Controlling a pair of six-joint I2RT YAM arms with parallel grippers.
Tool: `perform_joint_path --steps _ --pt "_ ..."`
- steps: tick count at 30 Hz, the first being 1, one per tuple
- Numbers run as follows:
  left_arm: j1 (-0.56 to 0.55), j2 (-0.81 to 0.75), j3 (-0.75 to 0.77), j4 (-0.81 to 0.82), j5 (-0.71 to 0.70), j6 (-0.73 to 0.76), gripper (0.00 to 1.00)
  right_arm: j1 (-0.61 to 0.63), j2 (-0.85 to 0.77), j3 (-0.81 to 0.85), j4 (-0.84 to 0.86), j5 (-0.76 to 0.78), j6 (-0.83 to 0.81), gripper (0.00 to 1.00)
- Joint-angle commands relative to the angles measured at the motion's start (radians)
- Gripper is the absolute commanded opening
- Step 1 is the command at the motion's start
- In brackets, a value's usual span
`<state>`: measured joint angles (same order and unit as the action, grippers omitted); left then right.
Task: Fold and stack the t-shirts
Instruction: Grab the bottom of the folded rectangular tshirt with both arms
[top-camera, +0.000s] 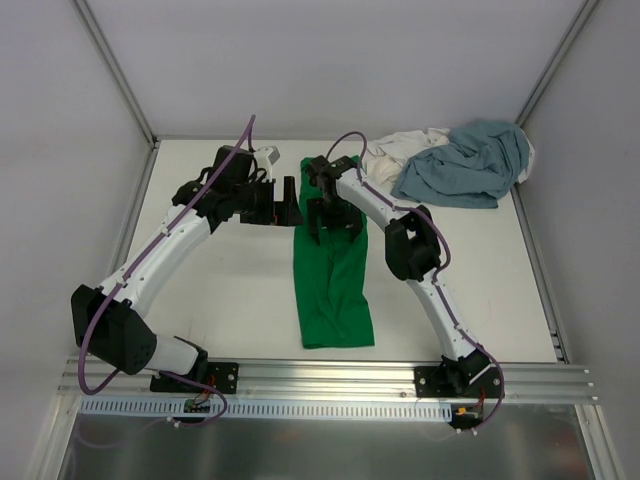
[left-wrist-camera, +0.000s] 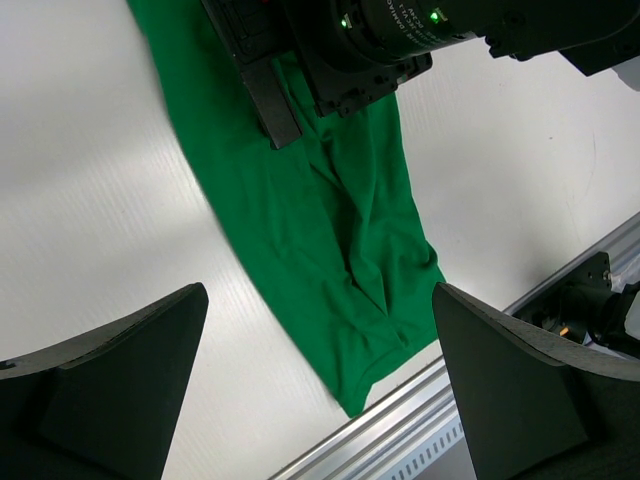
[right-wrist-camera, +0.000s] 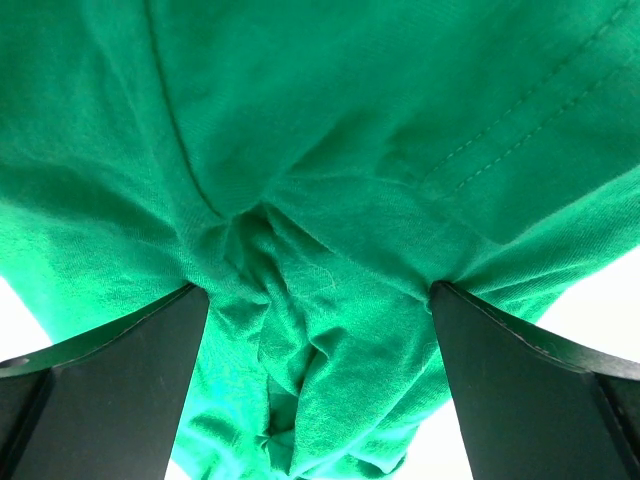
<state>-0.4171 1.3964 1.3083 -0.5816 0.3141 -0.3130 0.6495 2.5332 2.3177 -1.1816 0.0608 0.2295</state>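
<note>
The green t-shirt (top-camera: 330, 280) lies in a long narrow strip down the middle of the table. It runs from near the back to the front rail. My right gripper (top-camera: 335, 222) stands open on its upper part. In the right wrist view bunched green cloth (right-wrist-camera: 300, 300) sits between the two wide-apart fingers (right-wrist-camera: 110, 390). My left gripper (top-camera: 288, 205) is open just left of the strip's edge and holds nothing. Its wrist view looks along the green shirt (left-wrist-camera: 330, 230) past the right gripper (left-wrist-camera: 340, 60). The grey-blue t-shirt (top-camera: 465, 165) lies crumpled on the white t-shirt (top-camera: 395, 150) at the back right.
An aluminium rail (top-camera: 330, 378) runs along the table's front edge and shows in the left wrist view (left-wrist-camera: 420, 420). Pale walls close in the table on the left, back and right. Bare white tabletop (top-camera: 220, 290) lies on both sides of the green strip.
</note>
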Motion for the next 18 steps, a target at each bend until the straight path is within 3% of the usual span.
perform_joint_path --steps 1,18 --pt "0.009 -0.037 -0.001 0.003 0.022 0.009 0.99 -0.028 0.07 0.023 0.059 0.016 0.008 0.99" --pt "0.031 -0.036 0.0 0.002 0.023 0.011 0.99 -0.086 0.105 0.177 0.08 0.008 -0.001 1.0"
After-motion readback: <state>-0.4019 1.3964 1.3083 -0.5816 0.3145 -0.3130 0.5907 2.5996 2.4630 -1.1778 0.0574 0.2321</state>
